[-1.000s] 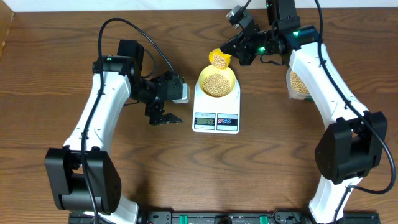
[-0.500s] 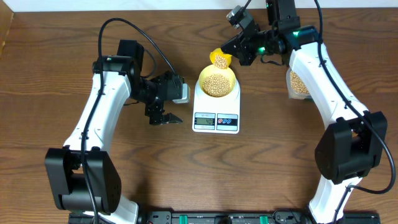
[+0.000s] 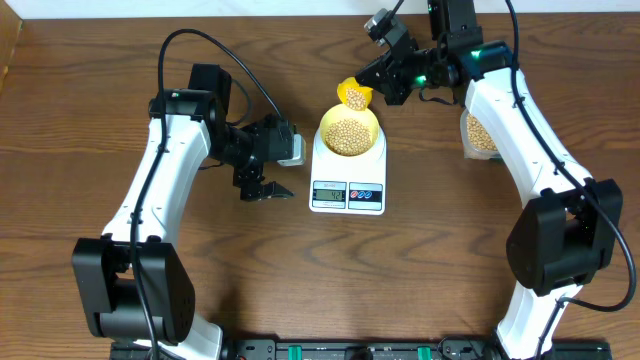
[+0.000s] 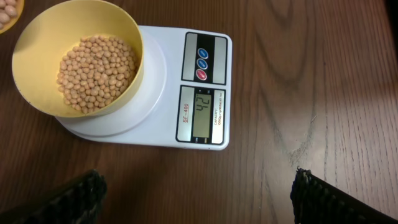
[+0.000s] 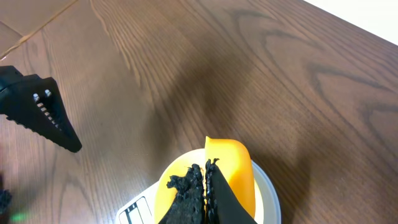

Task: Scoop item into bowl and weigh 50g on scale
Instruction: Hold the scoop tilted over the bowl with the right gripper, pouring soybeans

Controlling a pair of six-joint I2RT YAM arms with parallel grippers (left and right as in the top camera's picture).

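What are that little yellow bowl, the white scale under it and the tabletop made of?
The bowl looks like plastic: even pale yellow, a thin wall and a dull matte finish. The scale seems to be smooth white plastic, with a slight sheen on its round platform. The table shows brown wood grain, but whether it is solid wood or a printed laminate cannot be told.
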